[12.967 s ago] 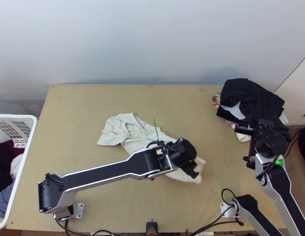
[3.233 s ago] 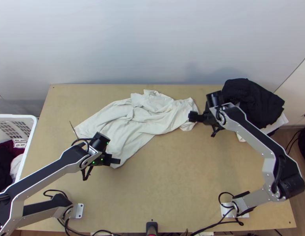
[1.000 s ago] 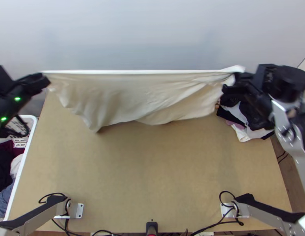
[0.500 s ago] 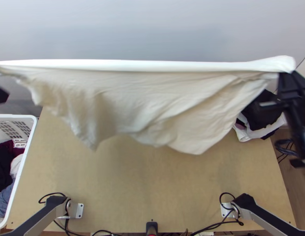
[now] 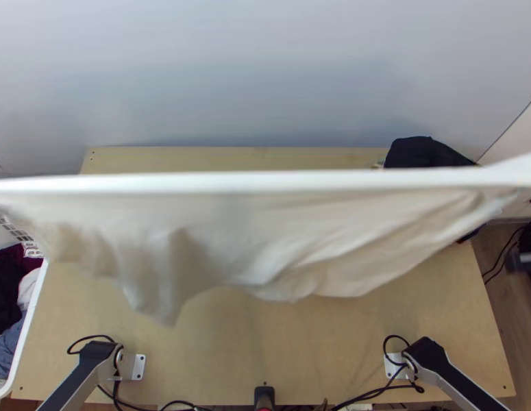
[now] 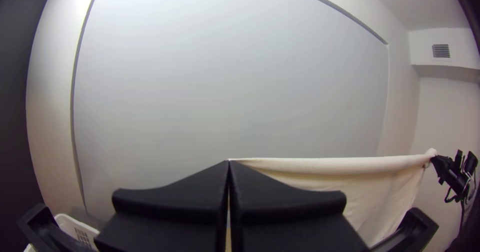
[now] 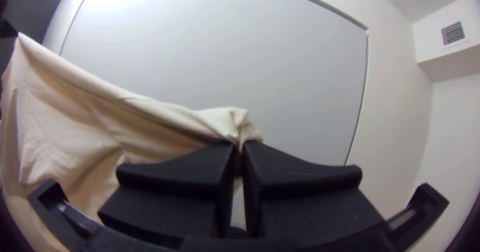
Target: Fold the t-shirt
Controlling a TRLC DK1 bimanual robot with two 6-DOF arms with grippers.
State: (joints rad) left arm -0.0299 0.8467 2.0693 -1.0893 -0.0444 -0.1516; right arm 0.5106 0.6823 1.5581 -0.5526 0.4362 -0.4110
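Observation:
The cream t-shirt (image 5: 265,233) hangs stretched in the air above the table, its upper edge pulled into a nearly straight line and its lower part falling in loose folds. A dark part of my right gripper (image 5: 524,261) shows at the top view's right edge. In the right wrist view, my right gripper (image 7: 240,149) is shut on a bunched corner of the t-shirt (image 7: 95,127). My left gripper (image 6: 229,167) is shut on the opposite end of the upper edge of the t-shirt (image 6: 345,167).
Dark clothes (image 5: 426,152) lie at the table's back right, partly behind the hanging cloth. A white laundry basket (image 5: 29,315) with clothes stands left of the table (image 5: 265,349). Both arm bases are at the near edge.
The t-shirt was lying on the table, then was lifted and stretched between both grippers. Over the last second its upper edge has come nearer the camera, and lately down the top view.

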